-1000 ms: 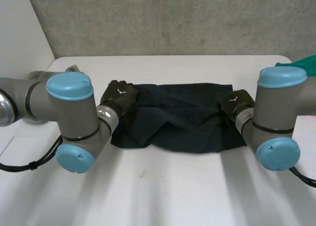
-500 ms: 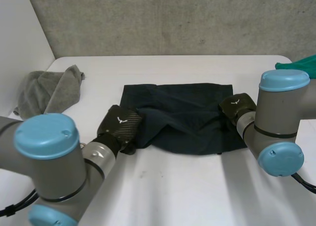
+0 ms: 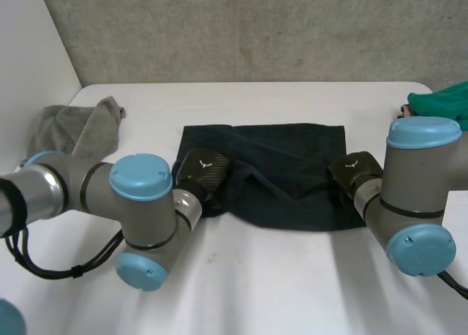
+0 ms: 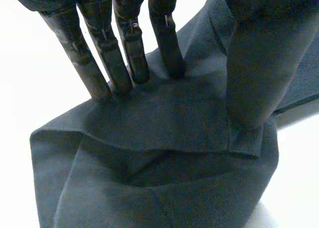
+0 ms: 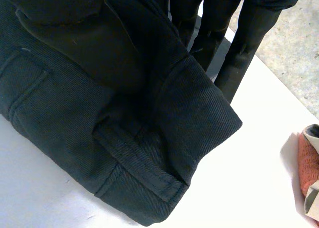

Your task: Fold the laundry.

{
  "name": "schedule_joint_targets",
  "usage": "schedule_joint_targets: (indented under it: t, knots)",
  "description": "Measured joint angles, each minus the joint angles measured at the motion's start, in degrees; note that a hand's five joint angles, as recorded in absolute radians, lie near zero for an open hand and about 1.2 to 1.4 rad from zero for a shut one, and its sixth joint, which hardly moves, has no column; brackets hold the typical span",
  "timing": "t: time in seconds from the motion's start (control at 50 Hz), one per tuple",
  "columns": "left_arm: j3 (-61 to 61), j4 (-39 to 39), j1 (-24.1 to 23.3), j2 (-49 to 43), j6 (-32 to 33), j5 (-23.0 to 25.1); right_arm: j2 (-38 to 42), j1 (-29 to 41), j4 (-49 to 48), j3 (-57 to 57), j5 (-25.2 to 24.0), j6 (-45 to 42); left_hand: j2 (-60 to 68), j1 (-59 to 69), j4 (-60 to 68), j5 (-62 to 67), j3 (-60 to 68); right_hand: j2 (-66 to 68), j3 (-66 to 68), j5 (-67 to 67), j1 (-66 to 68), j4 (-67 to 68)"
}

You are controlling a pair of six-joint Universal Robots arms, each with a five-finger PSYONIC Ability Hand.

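The dark navy garment (image 3: pixel 281 175) lies flat in the middle of the white surface (image 3: pixel 278 276), its long axis running left to right. The left hand (image 3: pixel 203 172) is partly open on its left side, straight fingers (image 4: pixel 124 54) and thumb apart. The right hand (image 3: pixel 352 170) pinches the near right corner between fingers and thumb.

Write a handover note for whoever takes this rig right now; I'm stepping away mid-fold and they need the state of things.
Left hand: partly open on the dark cloth at its left side, not pinching it yet.
Right hand: shut on the same cloth, pinching its right edge.
Things: the dark cloth lies spread and creased in the middle of the table. A grey cloth lies at the far left and a green cloth at the far right.
Done: only the right side edge is gripped; no clean fold shows yet.
Left: fold the dark cloth, then probably the other two.
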Motion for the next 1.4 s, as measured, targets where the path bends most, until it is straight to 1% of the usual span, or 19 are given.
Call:
schedule_joint_targets:
  t: [0.16, 0.2, 0.24, 0.26, 0.36, 0.42, 0.5, 0.62, 0.7, 0.72, 0.82, 0.9, 1.0, 1.06, 1.14, 1.2, 1.28, 1.32, 1.4]
  knots:
    - [2.28, 0.14, 0.05, -2.47, 0.2, 0.08, -0.03, 0.17, -0.34, 0.46, 0.01, -0.02, 9.48, 8.68, 9.23, 8.48, 9.23, 0.0, 0.0, 0.02, 0.0, 0.0]
    - [2.46, 0.15, 0.07, -2.8, 0.29, 0.08, -0.04, 0.21, -0.35, 0.46, 0.03, -0.03, 14.47, 12.89, 14.17, 13.09, 14.09, 0.0, 0.0, 0.0, 0.0, 0.0]
    - [2.52, 0.1, 0.12, -2.96, 0.41, 0.04, -0.06, 0.2, -0.36, 0.45, 0.03, -0.03, 23.52, 20.56, 23.15, 21.61, 23.24, 0.0, 0.0, 0.01, 0.0, 0.0]
    - [2.51, 0.03, 0.18, -2.92, 0.49, 0.0, -0.08, 0.18, -0.36, 0.44, 0.02, -0.04, 24.81, 21.85, 24.96, 23.24, 24.49, 0.0, 0.0, 0.01, 0.0, 0.0]
    - [2.08, -0.54, 0.5, -1.29, 0.87, -0.29, -0.53, 0.05, -0.2, 0.42, -0.07, -0.31, 28.66, 22.43, 29.0, 25.12, 27.66, 0.0, 0.0, 0.01, 0.0, 0.0]
    - [0.66, -2.09, 0.91, 3.09, 1.07, -0.83, -2.25, -0.04, 0.45, 0.5, -0.08, -1.25, 28.68, 22.43, 29.0, 25.12, 27.66, 0.0, 0.0, 0.02, 0.0, 0.0]
    - [-3.28, -6.34, 1.8, 12.71, 1.24, -1.34, -6.75, -0.12, 3.08, 1.01, -0.04, -4.68, 28.68, 22.44, 28.99, 25.12, 27.66, 0.0, 0.0, 0.03, 0.0, 0.0]
    - [-10.38, -15.5, 2.65, 29.19, 1.64, -1.31, -15.34, -0.21, 10.17, 2.32, 0.41, -13.41, 28.74, 22.95, 29.0, 25.81, 27.66, 0.0, 0.0, 0.04, 0.0, 0.0]
    - [-14.29, -23.18, 2.78, 37.5, 3.66, -0.61, -20.44, -0.26, 13.81, 3.56, 0.59, -18.25, 28.74, 22.95, 29.01, 27.09, 27.66, 0.0, 0.0, 0.03, -0.03, 0.0]
    - [-15.4, -25.81, 2.8, 39.57, 4.73, -0.18, -23.26, -0.33, 15.36, 4.51, 0.53, -20.55, 28.74, 22.95, 29.0, 27.22, 27.66, 0.0, 0.0, 0.03, -0.03, 0.01]
    - [-19.75, -33.92, 2.8, 43.94, 8.73, 2.01, -28.35, -0.65, 17.39, 7.73, 0.13, -24.59, 28.74, 22.95, 29.02, 27.21, 27.66, 0.0, 0.04, 0.03, -0.03, 0.01]
    - [-22.9, -35.62, 2.9, 44.1, 10.42, 3.49, -29.63, -0.53, 17.41, 11.37, -0.15, -25.77, 28.83, 22.95, 29.04, 27.22, 27.76, 0.0, 0.22, 0.03, -0.03, 0.01]
    - [-24.53, -31.31, 3.02, 39.81, 10.89, 4.05, -27.09, -0.11, 16.14, 15.5, -0.07, -25.8, 29.03, 22.95, 29.24, 28.22, 28.38, 0.0, 0.23, 0.04, -0.03, 0.01]
    - [-23.33, -27.08, 3.1, 35.24, 11.07, 3.81, -23.15, 0.09, 14.23, 16.09, 0.14, -25.66, 29.06, 22.95, 29.24, 28.28, 28.5, 0.0, 0.23, 0.04, -0.03, 0.01]
    - [-17.94, -19.92, 3.45, 26.36, 11.45, 3.23, -16.21, 0.21, 9.37, 14.07, 0.42, -25.49, 29.09, 22.95, 29.25, 28.28, 28.5, 0.0, 0.23, 0.06, -0.03, 0.01]
    - [-10.78, -15.12, 3.78, 20.22, 12.44, 2.89, -11.75, 0.17, 4.22, 9.51, 0.5, -25.47, 29.09, 22.96, 29.25, 28.28, 28.5, 0.0, 0.23, 0.15, -0.03, 0.01]
    - [1.58, -7.86, 4.32, 13.17, 15.85, 1.99, -6.77, 0.13, -3.75, 0.55, 0.49, -25.46, 29.09, 22.96, 29.26, 28.28, 28.5, 0.0, 0.23, 0.17, -0.03, 0.02]
    - [8.14, -3.33, 4.81, 10.69, 18.77, 1.5, -5.19, 0.1, -8.1, -4.11, 0.4, -25.42, 29.09, 22.96, 29.26, 28.28, 28.5, 0.06, 0.23, 0.16, -0.03, 0.05]
    - [20.19, 7.77, 6.22, 8.17, 25.96, 0.85, -3.19, 0.1, -21.09, -14.12, -0.17, -25.36, 29.09, 22.96, 29.27, 28.28, 28.5, 0.34, 0.23, 0.16, -0.03, 0.07]
